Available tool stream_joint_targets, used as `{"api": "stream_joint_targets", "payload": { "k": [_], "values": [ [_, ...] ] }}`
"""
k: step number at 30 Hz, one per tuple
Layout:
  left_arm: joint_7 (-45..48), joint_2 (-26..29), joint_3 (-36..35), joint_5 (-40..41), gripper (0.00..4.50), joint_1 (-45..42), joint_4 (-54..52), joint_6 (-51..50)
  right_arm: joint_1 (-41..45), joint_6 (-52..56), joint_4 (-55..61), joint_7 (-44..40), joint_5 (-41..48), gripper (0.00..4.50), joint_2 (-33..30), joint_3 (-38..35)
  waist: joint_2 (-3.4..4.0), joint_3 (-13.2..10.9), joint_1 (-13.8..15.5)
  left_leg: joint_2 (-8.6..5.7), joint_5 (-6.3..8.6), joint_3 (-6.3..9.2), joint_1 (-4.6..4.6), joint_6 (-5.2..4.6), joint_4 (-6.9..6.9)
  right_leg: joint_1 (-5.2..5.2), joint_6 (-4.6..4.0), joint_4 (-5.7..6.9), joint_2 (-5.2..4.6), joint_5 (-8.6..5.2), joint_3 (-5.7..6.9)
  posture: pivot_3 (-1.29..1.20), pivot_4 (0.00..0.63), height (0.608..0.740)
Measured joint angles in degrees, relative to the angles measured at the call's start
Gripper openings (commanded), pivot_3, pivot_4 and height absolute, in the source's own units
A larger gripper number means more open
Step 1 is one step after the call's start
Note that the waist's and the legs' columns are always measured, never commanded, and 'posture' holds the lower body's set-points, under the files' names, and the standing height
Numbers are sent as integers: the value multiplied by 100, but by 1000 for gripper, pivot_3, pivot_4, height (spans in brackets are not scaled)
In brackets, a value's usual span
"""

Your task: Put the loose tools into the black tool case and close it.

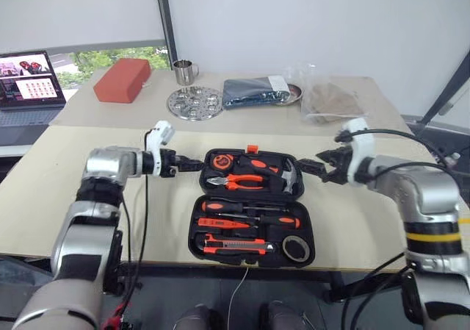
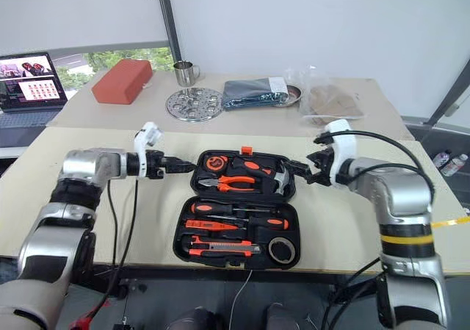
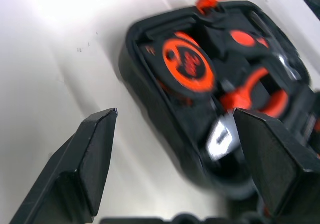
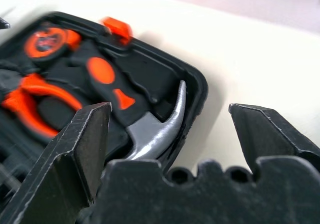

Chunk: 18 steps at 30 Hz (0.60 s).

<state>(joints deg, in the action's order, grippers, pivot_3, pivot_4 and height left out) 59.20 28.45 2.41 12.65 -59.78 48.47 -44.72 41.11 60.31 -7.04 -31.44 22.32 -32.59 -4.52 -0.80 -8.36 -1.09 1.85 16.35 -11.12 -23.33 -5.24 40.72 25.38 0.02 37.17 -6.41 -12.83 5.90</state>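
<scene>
Black moulded tool case [image 1: 252, 206] lies open on the tabletop [image 1: 66, 198], tools seated. Our left hand [image 1: 197, 165] and right hand [image 1: 308, 167], both spread, flank its far half; an uneven lift could twist it or spill tools.

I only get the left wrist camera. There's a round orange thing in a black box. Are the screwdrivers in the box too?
Observer: Yes. The black-and-orange-handled screwdrivers lie in the near half of the open black moulded-plastic tool case.
Operator: And the tape?
Observer: The small black tape roll sits in the near right corner.
Operator: Where's the other hand?
Observer: The right hand is open, beside the case's far right corner, near the steel-headed hammer.
</scene>
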Motion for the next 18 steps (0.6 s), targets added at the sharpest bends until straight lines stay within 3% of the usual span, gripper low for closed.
{"api": "stream_joint_targets", "payload": {
  "k": [2,7,11,14,18],
  "values": [
    [-123,-136,6,-73,3322,-38,230,82,63,0,-249,62,-98,3919,50,157,0,0,-13,0,0,0,-4,1,-7,2,4,-3,1,-3,7,0,150,736],
    [-51,-185,5,-116,1513,-41,380,89,-6,14,-375,82,-185,2398,85,287,0,0,-50,1,0,1,-1,3,-10,-4,7,-6,0,-5,10,0,150,736],
    [-6,-85,-6,-151,130,-39,231,55,-226,124,13,45,-134,938,134,363,2,1,-68,1,0,0,26,9,2,-19,7,-10,-12,-6,-5,0,150,736],
    [-41,-84,-87,-145,0,-3,233,80,-301,140,204,60,-132,33,139,375,2,1,-67,3,14,1,38,44,4,-24,2,-3,-14,-3,-11,0,150,736],
    [-38,-140,-336,-66,0,204,71,320,-301,97,235,79,-139,33,139,340,2,1,-68,4,8,0,36,42,4,-20,-6,0,-13,2,-12,0,150,736]
  ]
}}
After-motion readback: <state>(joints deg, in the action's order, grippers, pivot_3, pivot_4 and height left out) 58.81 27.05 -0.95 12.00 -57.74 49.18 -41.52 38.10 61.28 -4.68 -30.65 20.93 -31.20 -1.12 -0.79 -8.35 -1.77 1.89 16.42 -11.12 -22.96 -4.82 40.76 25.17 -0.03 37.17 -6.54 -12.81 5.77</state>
